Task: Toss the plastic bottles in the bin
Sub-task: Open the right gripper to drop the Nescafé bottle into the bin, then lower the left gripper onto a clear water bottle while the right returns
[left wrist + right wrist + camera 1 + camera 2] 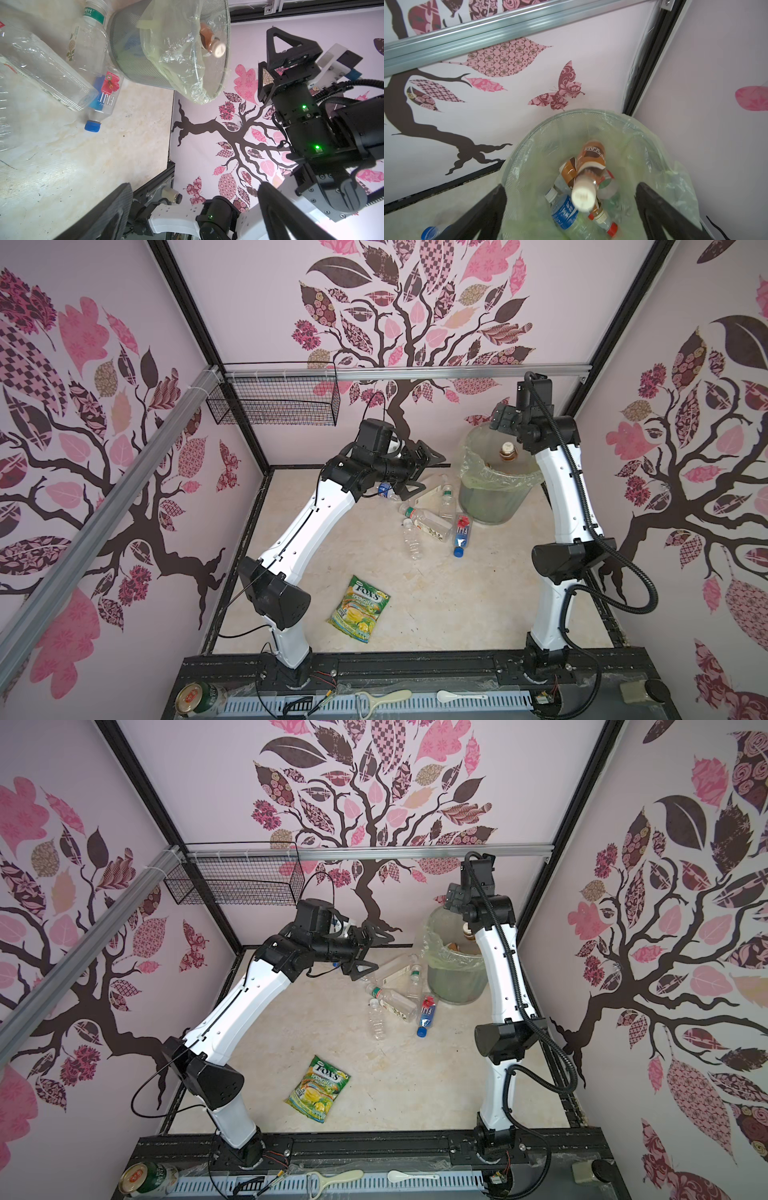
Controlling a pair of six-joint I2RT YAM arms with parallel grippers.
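The inside of the bin (527, 145) is seen best in the right wrist view. A blue-labelled bottle (564, 214) and a red-capped bottle (604, 221) are heaped at its bottom. A blurred white-capped bottle (591, 162) with a brown label is caught above them, between the spread fingers of the right claw (572, 186) and touched by neither. In a top view only its cap and neck are shown over the rim.

The left claw (193, 186) is shown spread wide and empty in the left wrist view.

Clear bottles (430, 524) and a Fiji bottle (462, 531) are seen lying toward 12 o'clock on the pale marbled table (457, 605), just beside the bin at 1 o'clock. A candy bag (359, 608) is laid at 6 o'clock. The walls (257, 323) are papered with pink and brown trees, and a wire basket (274, 402) is hung at 11 o'clock.
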